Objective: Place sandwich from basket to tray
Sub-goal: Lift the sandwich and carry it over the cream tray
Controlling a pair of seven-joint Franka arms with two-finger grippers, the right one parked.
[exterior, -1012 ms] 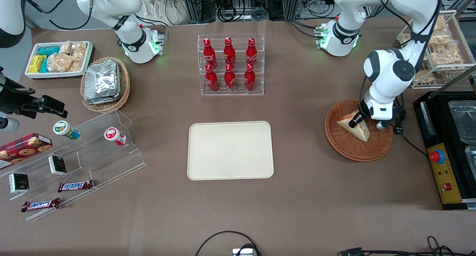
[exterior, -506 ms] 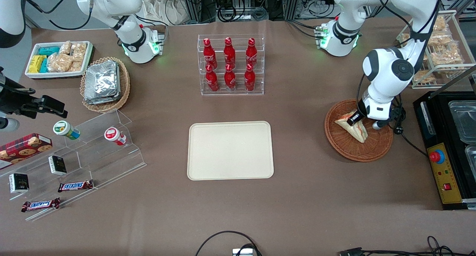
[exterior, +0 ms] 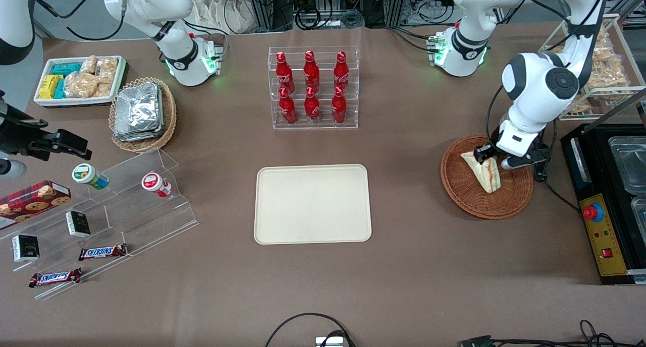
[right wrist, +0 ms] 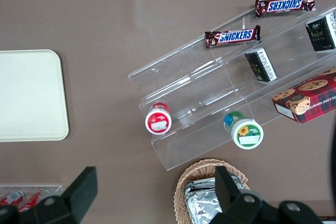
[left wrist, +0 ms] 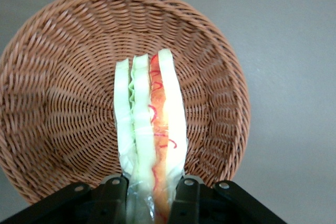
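One sandwich (left wrist: 151, 129) is in play here, a clear-wrapped wedge showing white bread, green lettuce and red filling edge-on, hanging just above the reddish-brown wicker basket (left wrist: 58, 114) with its long axis running straight out from the gripper (left wrist: 150, 195). Both fingers (left wrist: 113, 198) are closed tight on the wedge's near end, one on each bread face, so it looks like a solid hold. The cream tray (exterior: 312, 204) sits well apart toward the parked arm's end, so I'd guess a sideways carry comes next.
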